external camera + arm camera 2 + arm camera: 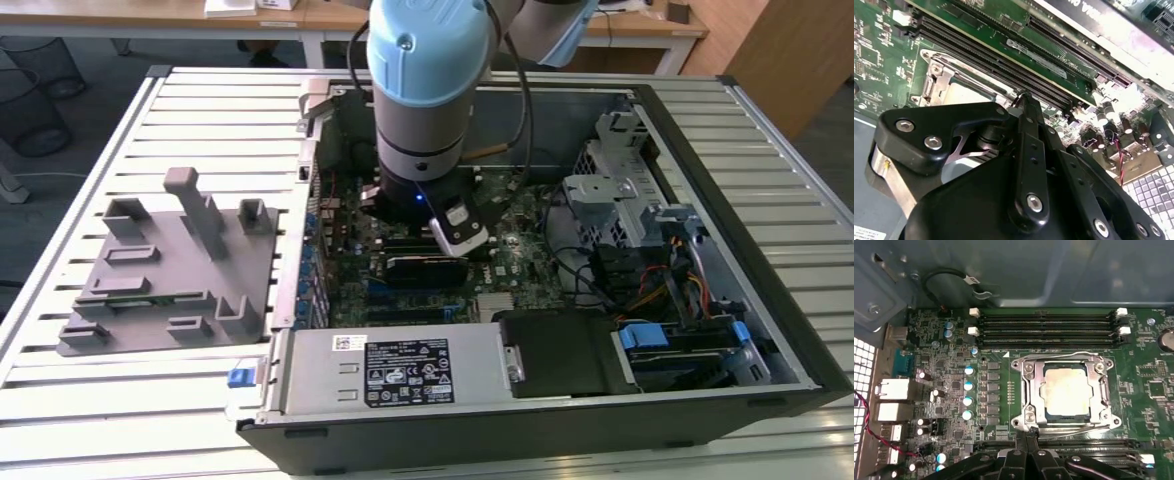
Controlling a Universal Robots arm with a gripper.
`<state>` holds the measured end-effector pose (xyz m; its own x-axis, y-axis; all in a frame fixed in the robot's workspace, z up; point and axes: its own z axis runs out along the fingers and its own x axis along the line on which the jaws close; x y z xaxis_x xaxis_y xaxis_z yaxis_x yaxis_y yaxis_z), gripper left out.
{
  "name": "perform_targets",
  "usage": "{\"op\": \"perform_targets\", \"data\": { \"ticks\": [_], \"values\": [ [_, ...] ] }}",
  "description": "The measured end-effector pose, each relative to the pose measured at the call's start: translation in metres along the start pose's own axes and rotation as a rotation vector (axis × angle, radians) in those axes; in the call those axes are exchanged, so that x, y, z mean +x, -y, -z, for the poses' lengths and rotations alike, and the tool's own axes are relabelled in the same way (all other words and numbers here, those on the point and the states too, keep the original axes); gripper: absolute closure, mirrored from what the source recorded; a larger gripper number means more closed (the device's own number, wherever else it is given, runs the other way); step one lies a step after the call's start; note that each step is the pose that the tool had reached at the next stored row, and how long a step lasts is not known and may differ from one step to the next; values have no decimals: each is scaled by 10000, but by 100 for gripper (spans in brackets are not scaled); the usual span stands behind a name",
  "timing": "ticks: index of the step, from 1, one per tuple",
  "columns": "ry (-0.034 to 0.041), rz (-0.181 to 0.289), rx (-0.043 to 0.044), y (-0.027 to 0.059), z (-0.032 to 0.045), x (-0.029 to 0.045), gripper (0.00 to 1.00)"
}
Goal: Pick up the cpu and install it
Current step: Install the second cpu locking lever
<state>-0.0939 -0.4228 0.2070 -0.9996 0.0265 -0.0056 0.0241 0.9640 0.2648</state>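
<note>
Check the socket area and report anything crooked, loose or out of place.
Nothing stands out. In the first wrist view the cpu lies flat and square inside the metal socket frame, edges parallel to it. The memory slots look straight. The gripper sits at the socket's edge, touching no chip.

Looking down on the green motherboard point(1064, 347), and there's the cpu point(1065, 391), pale tan and square, lying flat inside the metal socket frame point(1066, 392). The frame's silver bracket runs round all four of its sides. Just beyond the socket lie the long black memory slots point(1046, 325) with white clips at their ends. Off to one side, a row of blue-topped capacitors point(968, 392) stands beside the socket, and past them the silver rear ports point(891, 400). The hand point(1026, 455) shows as dark linkages at the near edge, its fingers drawn together just outside the socket frame, holding nothing.
</note>
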Motion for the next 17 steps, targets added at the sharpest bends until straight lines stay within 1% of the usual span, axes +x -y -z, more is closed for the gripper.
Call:
{"op": "perform_targets", "data": {
  "ticks": [1,4,5,6,9,11,17],
  "values": [
    [1,0,-30,3,-14,0,89],
    [-1,-2,-87,18,-64,1,89],
    [-3,-2,-121,21,-76,2,89],
    [-5,-4,-162,25,-85,3,89],
    [-6,-4,-330,31,-111,7,89],
    [-5,-5,-418,35,-130,10,89],
    [-3,-6,-566,50,-178,33,89]
  ]
}}
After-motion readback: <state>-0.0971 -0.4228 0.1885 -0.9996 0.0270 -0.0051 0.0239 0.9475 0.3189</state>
